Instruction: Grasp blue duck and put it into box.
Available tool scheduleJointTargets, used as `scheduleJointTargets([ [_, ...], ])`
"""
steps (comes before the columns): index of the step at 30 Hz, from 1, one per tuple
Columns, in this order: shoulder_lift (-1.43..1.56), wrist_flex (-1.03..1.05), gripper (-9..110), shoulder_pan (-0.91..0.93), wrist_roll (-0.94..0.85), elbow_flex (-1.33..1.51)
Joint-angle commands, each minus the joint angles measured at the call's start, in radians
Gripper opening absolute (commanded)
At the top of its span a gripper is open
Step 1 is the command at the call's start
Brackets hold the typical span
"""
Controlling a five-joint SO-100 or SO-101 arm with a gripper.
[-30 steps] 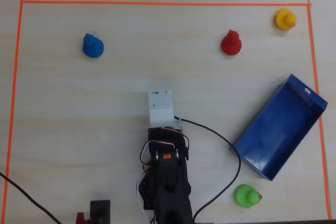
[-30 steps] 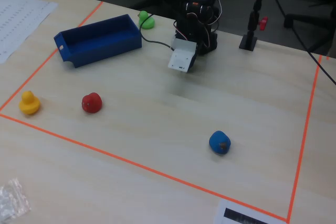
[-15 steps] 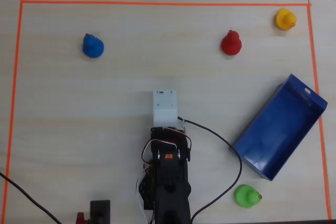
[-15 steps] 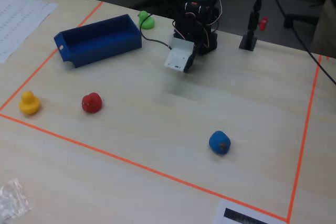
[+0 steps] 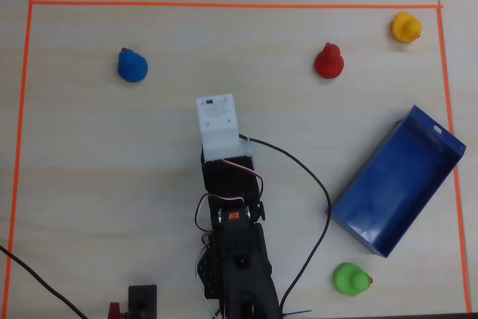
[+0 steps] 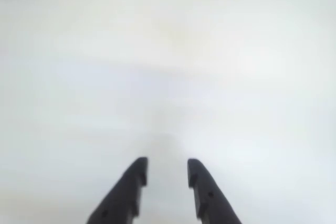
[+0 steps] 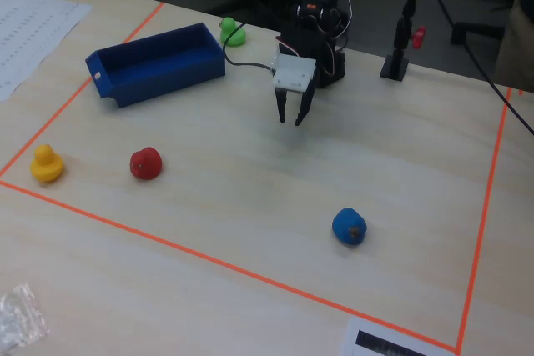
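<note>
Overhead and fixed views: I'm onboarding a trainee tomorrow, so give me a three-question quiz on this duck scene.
1. True or false: the blue duck already lies inside the box.
2. Which duck sits closest to the box in the overhead view? A) yellow duck B) red duck C) green duck
3. Fill in: in the wrist view the gripper holds ____.

Key:
1. False; it sits on the table, apart from the box.
2. C.
3. Nothing; a gap shows between its fingers.
</note>
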Motion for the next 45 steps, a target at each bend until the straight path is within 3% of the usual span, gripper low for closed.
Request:
scheduleJointTargets([
  [1,-0.408,-0.272,12,-0.064,0.083,-0.291],
  [11,-1.031,-0.630,26,-0.224,0.147,-0.607],
  [27,-1.440,-0.601,28,-0.359,0.244,-0.922],
  [45,-1.572,-0.572,32,-0.276,0.258,-0.979],
])
